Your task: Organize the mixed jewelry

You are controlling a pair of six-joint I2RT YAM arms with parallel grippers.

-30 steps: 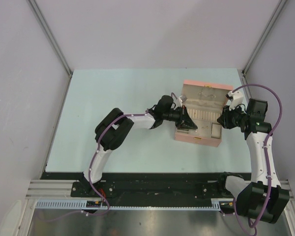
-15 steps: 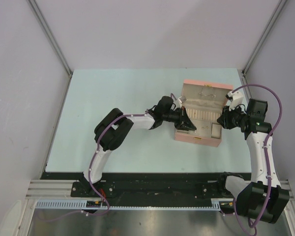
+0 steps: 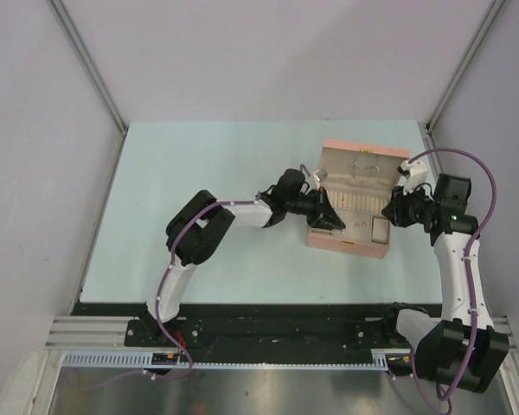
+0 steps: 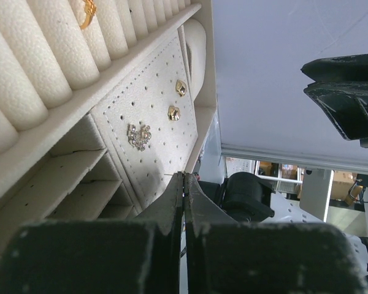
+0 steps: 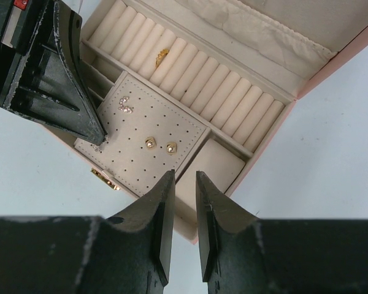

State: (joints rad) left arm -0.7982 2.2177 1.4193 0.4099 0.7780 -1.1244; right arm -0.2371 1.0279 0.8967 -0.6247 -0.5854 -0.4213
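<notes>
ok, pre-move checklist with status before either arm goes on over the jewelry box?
1. Lid open: ok, pink box lies open.
2. Left gripper shut at the perforated panel: ok. Piece pinched: cannot tell.
3. Right gripper empty, fingers slightly apart: ok.
4. Gold studs seated on the panel: ok.
5. Crystal piece on the panel: ok.
6. Gold ring tucked in the ring rolls: ok.
</notes>
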